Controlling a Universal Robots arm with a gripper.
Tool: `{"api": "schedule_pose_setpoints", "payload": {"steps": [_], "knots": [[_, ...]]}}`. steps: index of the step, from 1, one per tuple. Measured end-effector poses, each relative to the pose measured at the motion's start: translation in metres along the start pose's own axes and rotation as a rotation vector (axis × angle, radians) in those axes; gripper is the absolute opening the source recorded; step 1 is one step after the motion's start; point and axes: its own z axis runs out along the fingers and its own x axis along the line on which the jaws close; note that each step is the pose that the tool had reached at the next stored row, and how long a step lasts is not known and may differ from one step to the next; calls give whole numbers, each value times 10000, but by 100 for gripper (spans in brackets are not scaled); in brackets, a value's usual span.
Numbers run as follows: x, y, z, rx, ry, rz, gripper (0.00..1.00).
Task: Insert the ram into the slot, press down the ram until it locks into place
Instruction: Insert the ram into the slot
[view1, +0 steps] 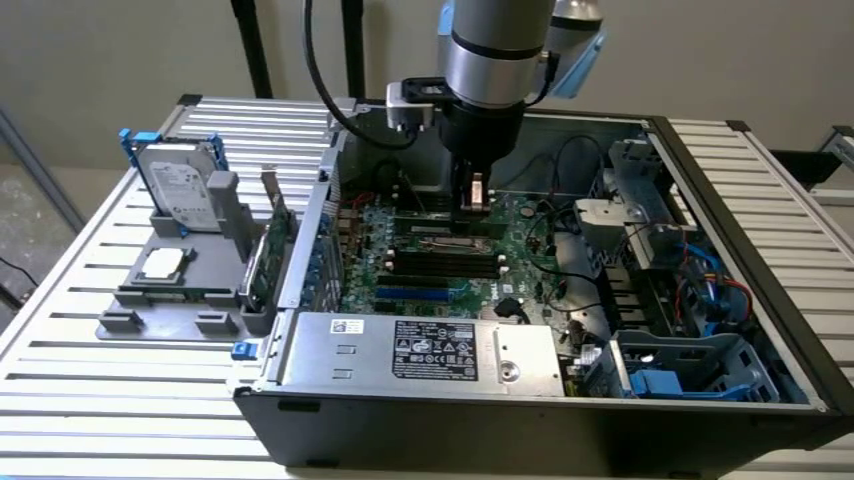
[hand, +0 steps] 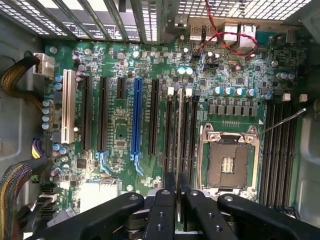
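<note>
Inside an open computer case (view1: 534, 430) on a slatted desk (view1: 80, 400), a silver power supply (view1: 427, 348) lies flat along the near wall. Beyond it, on the green motherboard (hand: 120, 125), comes a blue socket (hand: 136, 120), then a bank of long black sockets beside the empty processor socket (hand: 230, 162). Over that bank hangs the arm's pincer (view1: 474, 205), its fingers (hand: 169, 192) drawn in until only a slit separates them, apparently closed on the ram (hand: 178, 130). The ram stands on edge, a thin pale strip running out from the slit. It is lined up along the slot (hand: 179, 92), second in the bank counting from the blue socket. White latch tabs (hand: 189, 91) mark the ends of the sockets on either side of it. Whether the ram is seated in the slot cannot be told. Well apart, toward the exterior view's left, a grey holder (view1: 160, 300) on the desk carries a hard drive (view1: 180, 185) at its far end.
</note>
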Motion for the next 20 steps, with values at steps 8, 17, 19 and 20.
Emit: {"api": "schedule_pose_setpoints", "payload": {"steps": [8,17,19,20], "knots": [[42,-26,144,0,0,0,14],[57,-40,308,0,6,-1,14],[58,-41,344,-1,31,1,14],[58,-41,361,-1,55,1,14]]}}
